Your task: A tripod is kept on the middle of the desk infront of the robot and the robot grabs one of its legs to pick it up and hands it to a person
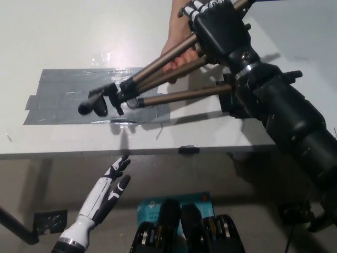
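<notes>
Seen from the robot's head, looking steeply down on a white tabletop (63,42) with a patch of grey tape (58,89) stuck across its middle.

The robot's black right hand (221,31) is at the top of the picture, fingers clenched around one leg of a tripod (181,95). The tripod appears lifted clear of the surface, casting a shadow on the tape below. It lies tilted almost flat, with its legs fanned toward the upper right. Its mounting head (100,103) points left and hangs low over the tape.

A person's hand (174,39) reaches in from the top edge, just behind the bronze-coloured legs and very near them. It is touching the legs.

The white left hand (108,192) rests at the lower left, below the tabletop's front edge. It holds nothing and its fingers are spread.

The step in hand looks like the handover. To do it well, the right hand would hold its clench firm and steady while offering a free leg toward the person's palm. It should let go only once the person clearly has hold. The heavy head end could swing down if the hold loosens early, so it should stay above the tabletop.
</notes>
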Controlling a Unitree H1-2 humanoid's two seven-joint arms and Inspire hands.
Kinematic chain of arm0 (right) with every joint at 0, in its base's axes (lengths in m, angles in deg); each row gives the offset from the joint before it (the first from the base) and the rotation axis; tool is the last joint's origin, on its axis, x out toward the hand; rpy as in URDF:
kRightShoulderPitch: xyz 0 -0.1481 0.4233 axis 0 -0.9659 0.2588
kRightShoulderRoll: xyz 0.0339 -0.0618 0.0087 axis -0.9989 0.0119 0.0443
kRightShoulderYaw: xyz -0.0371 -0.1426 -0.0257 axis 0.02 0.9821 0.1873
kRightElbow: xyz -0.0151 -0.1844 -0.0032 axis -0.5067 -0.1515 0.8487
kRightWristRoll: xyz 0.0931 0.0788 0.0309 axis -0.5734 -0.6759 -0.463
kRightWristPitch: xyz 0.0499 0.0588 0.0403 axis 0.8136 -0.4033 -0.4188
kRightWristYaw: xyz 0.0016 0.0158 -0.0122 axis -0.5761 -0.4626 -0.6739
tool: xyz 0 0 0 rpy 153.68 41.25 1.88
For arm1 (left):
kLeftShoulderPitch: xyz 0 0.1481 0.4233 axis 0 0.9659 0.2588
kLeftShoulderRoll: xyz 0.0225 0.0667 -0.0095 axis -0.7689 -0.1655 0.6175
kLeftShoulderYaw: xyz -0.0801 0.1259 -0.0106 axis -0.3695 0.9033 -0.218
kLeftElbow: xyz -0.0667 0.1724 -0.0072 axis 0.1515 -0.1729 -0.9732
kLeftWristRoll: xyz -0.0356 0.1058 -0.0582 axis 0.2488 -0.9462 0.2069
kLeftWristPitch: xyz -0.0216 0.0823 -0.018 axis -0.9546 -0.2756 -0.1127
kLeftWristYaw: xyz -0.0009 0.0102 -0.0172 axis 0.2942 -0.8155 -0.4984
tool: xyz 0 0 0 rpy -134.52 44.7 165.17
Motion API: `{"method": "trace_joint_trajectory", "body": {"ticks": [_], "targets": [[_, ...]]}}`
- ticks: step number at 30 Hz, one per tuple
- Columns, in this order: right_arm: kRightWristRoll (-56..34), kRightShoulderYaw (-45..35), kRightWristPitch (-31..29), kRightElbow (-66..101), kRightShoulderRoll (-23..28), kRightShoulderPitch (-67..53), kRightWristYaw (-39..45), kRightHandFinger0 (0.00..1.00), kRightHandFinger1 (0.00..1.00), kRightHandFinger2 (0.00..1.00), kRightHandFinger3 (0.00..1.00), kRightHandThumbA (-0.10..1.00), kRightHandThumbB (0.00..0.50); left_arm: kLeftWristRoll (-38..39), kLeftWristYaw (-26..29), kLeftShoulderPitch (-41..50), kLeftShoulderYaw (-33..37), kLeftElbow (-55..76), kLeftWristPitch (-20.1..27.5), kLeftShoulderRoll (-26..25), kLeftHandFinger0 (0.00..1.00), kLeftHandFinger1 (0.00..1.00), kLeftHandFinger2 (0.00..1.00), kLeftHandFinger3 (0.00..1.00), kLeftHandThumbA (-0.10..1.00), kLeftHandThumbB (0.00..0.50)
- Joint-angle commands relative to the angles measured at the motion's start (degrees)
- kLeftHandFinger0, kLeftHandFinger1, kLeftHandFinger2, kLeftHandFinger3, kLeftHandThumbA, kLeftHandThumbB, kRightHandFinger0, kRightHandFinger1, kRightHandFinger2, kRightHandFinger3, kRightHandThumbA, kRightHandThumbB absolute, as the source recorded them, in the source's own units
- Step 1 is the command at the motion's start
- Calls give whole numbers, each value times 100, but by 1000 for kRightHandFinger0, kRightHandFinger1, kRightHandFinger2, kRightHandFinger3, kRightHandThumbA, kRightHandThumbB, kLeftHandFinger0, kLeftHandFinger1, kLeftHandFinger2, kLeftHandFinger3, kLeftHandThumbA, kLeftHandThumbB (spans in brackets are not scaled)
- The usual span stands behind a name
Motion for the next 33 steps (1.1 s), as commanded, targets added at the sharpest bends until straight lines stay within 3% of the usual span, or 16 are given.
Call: {"method": "trace_joint_trajectory", "body": {"ticks": [1, 3, 4, 5, 6, 7, 8, 12, 18, 24, 28, 33], "targets": [[-20, 83, -25, -339, -154, 570, -394, 0, 264, 715, 669, -100, 218, -38, -91, -143, 19, 201, -91, -79, 1000, 1000, 1000, 1000, 1000, 105], [-132, 52, 57, -525, -209, 593, -213, 9, 321, 735, 661, -100, 190, -19, -104, -124, 27, 247, -89, -83, 1000, 1000, 1000, 1000, 1000, 91], [-313, -22, 100, -473, -198, 600, 311, 224, 551, 848, 791, 209, 229, 7, -119, -158, 27, 229, -91, -86, 1000, 1000, 1000, 1000, 1000, 91], [-333, -27, 100, -471, -197, 603, 362, 233, 536, 750, 705, 246, 234, 10, -120, -162, 27, 228, -93, -87, 1000, 1000, 1000, 1000, 1000, 91], [-656, -100, 157, -131, -123, 593, 1508, 997, 1000, 1000, 1000, 586, 415, -19, -105, -169, 33, 236, -75, -91, 1000, 1000, 1000, 1000, 1000, 89], [-954, -168, 278, 218, -72, 553, 2341, 1000, 1000, 1000, 1000, 654, 482, -24, -100, -152, 38, 241, -69, -89, 1000, 1000, 1000, 1000, 1000, 93], [-1255, -229, 465, 620, -21, 524, 3143, 1000, 1000, 1000, 1000, 683, 496, -28, -102, -153, 39, 245, -75, -93, 1000, 1000, 1000, 1000, 1000, 94], [-2336, -375, 993, 1674, 146, 565, 5034, 1000, 1000, 1000, 1000, 750, 500, -154, -93, -246, 45, 264, -182, -142, 1000, 1000, 1000, 1000, 1000, 118], [-3450, -242, 1891, 3509, 603, 404, 6610, 1000, 1000, 1000, 1000, 800, 500, -52, -148, -236, 53, 202, -86, -169, 1000, 1000, 1000, 1000, 1000, 115], [-4075, -334, 2205, 4540, 924, 235, 6873, 1000, 1000, 1000, 1000, 861, 500, -61, -173, -177, 85, 190, -33, -193, 1000, 1000, 1000, 1000, 1000, 110], [-4602, -891, 2666, 5927, 1273, 85, 6491, 1000, 1000, 1000, 1000, 873, 500, -117, -136, -249, 102, 138, 43, -188, 1000, 1000, 1000, 1000, 1000, 102], [-5084, -1510, 2753, 7715, 1750, -592, 5748, 1000, 1000, 1000, 1000, 1000, 500, -129, -111, -255, 97, 173, 3, -156, 1000, 1000, 1000, 1000, 1000, 92]]}}
